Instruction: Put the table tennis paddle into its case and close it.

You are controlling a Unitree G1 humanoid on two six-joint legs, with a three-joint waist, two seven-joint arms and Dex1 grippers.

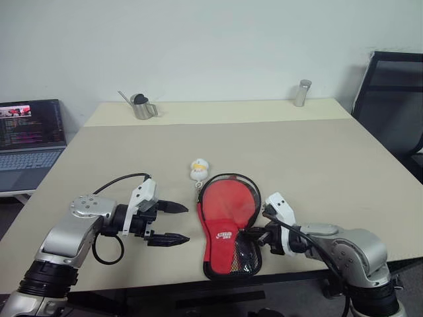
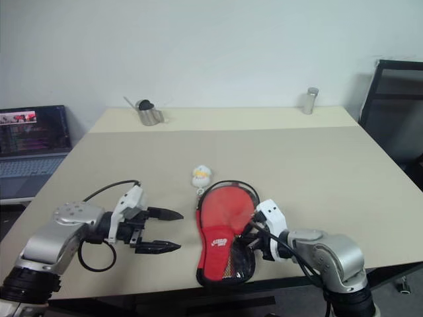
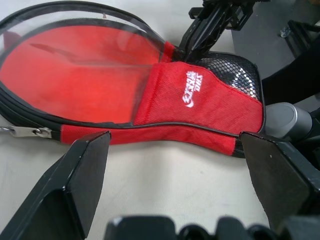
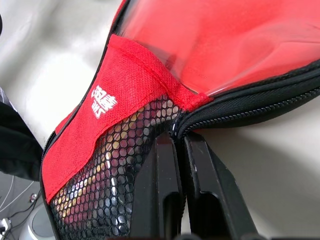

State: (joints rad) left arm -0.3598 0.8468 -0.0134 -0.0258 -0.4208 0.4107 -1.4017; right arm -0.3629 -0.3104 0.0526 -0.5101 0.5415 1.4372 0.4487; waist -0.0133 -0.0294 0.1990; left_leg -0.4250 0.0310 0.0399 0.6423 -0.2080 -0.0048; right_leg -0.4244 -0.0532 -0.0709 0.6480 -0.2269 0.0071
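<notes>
Nearest the camera, at the worktop's (image 1: 317,158) front edge, lies the paddle case (image 1: 228,228), red side up, white logo and mesh pocket toward the front, round end toward the far edge. Through its clear window a red face shows, judged to be the table tennis paddle (image 1: 228,201) already inside. The right tool (image 1: 254,238) has its black fingers (image 4: 172,175) pressed together at the case's seam beside the mesh pocket, where the black zipper track begins; whether they pinch a pull tab cannot be told. The left tool (image 1: 173,223) stands with fingers wide apart, just beside the case's other edge, holding nothing. A metal zipper pull (image 3: 22,131) hangs at the round end. A small yellow-and-white toy (image 1: 198,168) sits just beyond the case; a metal watering can (image 1: 142,105) and a metal cylinder (image 1: 302,93) stand near the far edge. Handling, as judgement: the pouch is light, soft and apt to slide or buckle; the paddle within stiffens it. Steady the fabric edge, then draw the zipper by its pull.
</notes>
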